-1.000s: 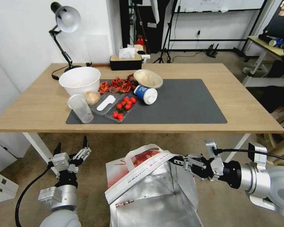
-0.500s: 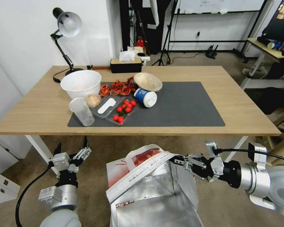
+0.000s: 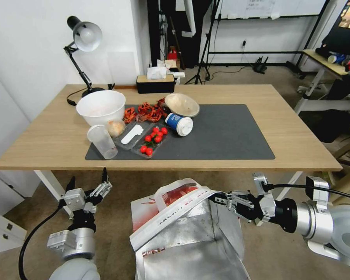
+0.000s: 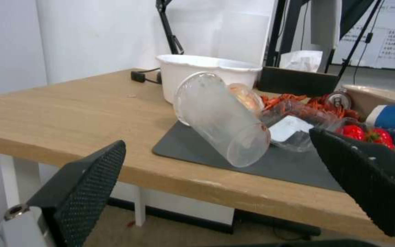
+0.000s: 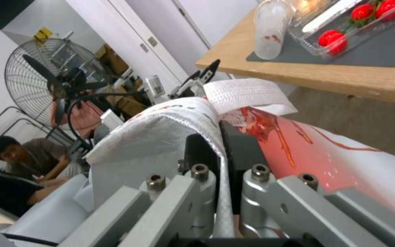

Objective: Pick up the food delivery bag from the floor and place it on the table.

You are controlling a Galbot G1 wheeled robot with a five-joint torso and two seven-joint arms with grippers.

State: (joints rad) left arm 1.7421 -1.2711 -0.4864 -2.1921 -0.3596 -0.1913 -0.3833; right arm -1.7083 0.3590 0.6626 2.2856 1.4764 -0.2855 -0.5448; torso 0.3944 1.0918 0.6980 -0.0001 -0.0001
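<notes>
1. Pinching the top rim of the large boxy red-and-white food delivery bag with silver foil lining (image 3: 182, 229), the right tool (image 3: 218, 198) has both fingers pressed onto the fabric; the right wrist view shows the rim (image 5: 170, 127) clamped between them.
2. The bag hangs open in front of the near edge of the large light-wood table with white legs (image 3: 291, 132), above the beige-brown stained floor (image 3: 116, 217).
3. The left tool (image 3: 87, 182) is held near the bag's left side, fingers spread and holding nothing.
4. A dark grey mat (image 3: 225, 134) on the table carries a white bowl (image 3: 101, 107) and a toppled clear plastic cup (image 3: 102, 142).
</notes>
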